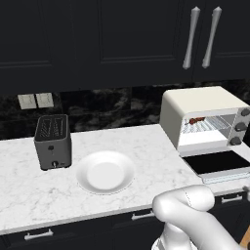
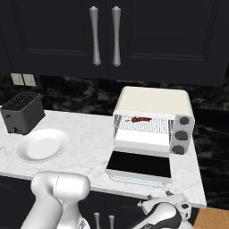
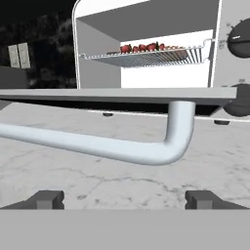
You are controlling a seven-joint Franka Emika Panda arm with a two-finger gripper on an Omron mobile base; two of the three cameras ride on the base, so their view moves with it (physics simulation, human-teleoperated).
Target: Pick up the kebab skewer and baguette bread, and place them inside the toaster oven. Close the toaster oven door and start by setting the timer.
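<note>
A: State the oven (image 2: 152, 105) position and door (image 2: 141, 164) condition.

B: The oven stands at the right end of the counter (image 1: 122, 141), back against the wall. The door lies folded down flat, reaching toward the front counter edge. Its handle (image 3: 112, 146) runs along the outer edge.

A: Location of the skewer (image 2: 139, 119)?

B: On the wire rack (image 3: 146, 57) inside the oven, toward the rear. The hand view shows its red chunks (image 3: 141, 48) in a row along the rack. I cannot make out the baguette anywhere.

A: Gripper (image 3: 125, 200) state?

B: Fingers spread wide, nothing between them. The hand view places the tips low, below the handle, looking along the door's underside.

A: Open room?

B: Bare counter lies between the plate (image 1: 105, 172) and the oven. The toaster (image 1: 52, 141) sits left of the plate, near the back wall.

A: View differences?

B: The right base view shows the three knobs (image 2: 181, 134) and the gripper body at the counter's front edge. The left base view shows the arm elbow (image 1: 188, 205).
</note>
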